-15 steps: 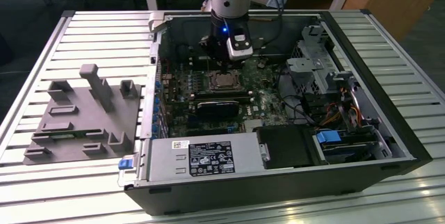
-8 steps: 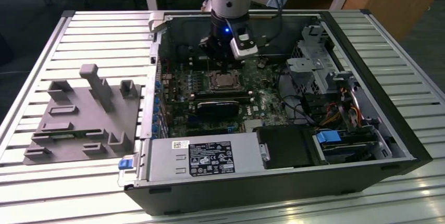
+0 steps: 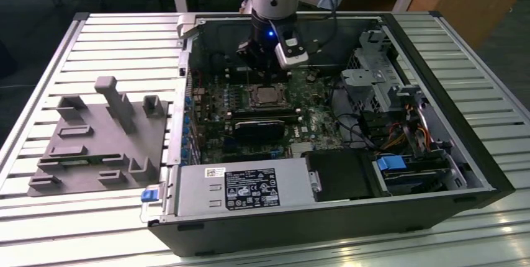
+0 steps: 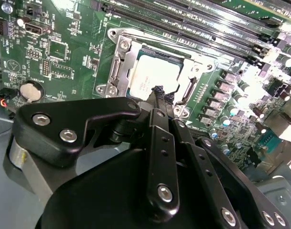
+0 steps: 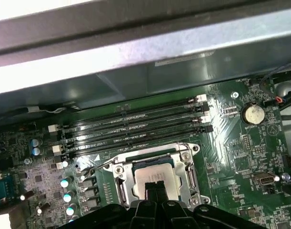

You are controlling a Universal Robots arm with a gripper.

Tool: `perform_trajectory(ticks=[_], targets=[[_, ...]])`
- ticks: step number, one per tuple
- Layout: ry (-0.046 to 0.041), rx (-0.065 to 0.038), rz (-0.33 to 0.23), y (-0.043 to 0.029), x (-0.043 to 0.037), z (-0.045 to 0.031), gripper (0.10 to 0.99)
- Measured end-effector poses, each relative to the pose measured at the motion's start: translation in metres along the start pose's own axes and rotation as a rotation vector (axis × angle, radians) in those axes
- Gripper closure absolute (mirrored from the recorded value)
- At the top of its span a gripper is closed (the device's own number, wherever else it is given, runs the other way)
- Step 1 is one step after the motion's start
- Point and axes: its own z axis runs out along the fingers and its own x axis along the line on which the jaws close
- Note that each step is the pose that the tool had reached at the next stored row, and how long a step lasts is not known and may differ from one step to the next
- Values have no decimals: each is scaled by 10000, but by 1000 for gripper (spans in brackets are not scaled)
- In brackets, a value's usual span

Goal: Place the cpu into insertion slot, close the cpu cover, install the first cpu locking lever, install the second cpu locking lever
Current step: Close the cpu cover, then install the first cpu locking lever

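Note:
The cpu (image 4: 152,71) lies flat in the insertion slot (image 5: 117,169) on the green motherboard, its silvery top showing through the window of the cpu cover (image 5: 190,180). The cover's metal frame lies down around the chip. A thin wire lever (image 5: 95,166) runs beside the socket; whether it is latched I cannot tell. My gripper (image 4: 159,90) hangs just over the chip's edge, fingers shut tip to tip with nothing between them. In the exterior view the gripper (image 3: 265,79) stands over the cpu (image 3: 267,96) inside the open computer case.
Several long black memory slots (image 5: 135,124) run beside the socket, with a coin battery (image 5: 253,114) further off. A black heatsink block (image 3: 258,130), power supply (image 3: 240,189) and drive cage (image 3: 373,74) crowd the case. A grey fixture (image 3: 99,136) sits at the exterior view's left.

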Motion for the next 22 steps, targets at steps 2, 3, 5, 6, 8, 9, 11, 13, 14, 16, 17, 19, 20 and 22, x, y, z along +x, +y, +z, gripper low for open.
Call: perform_trajectory(ticks=[2,3,5,6,8,9,11,13,14,16,17,19,20,22], targets=[[-20,-4,0,1,1,-24,984],[-32,-8,0,1,0,-37,984],[-58,-14,-1,2,1,-65,984],[-70,-17,-2,3,1,-80,984],[-94,-21,-2,3,1,-105,984],[-104,-25,-3,4,1,-108,984],[-107,-27,-3,4,1,-108,984],[-107,-25,-3,4,1,-108,984],[-108,-25,-3,4,1,-108,984],[-108,-24,-3,4,1,-109,984],[-108,-25,-3,4,1,-108,984],[-108,-25,-3,4,1,-109,984],[-108,-25,-3,4,1,-109,984],[-108,-25,-3,4,1,-109,984]])
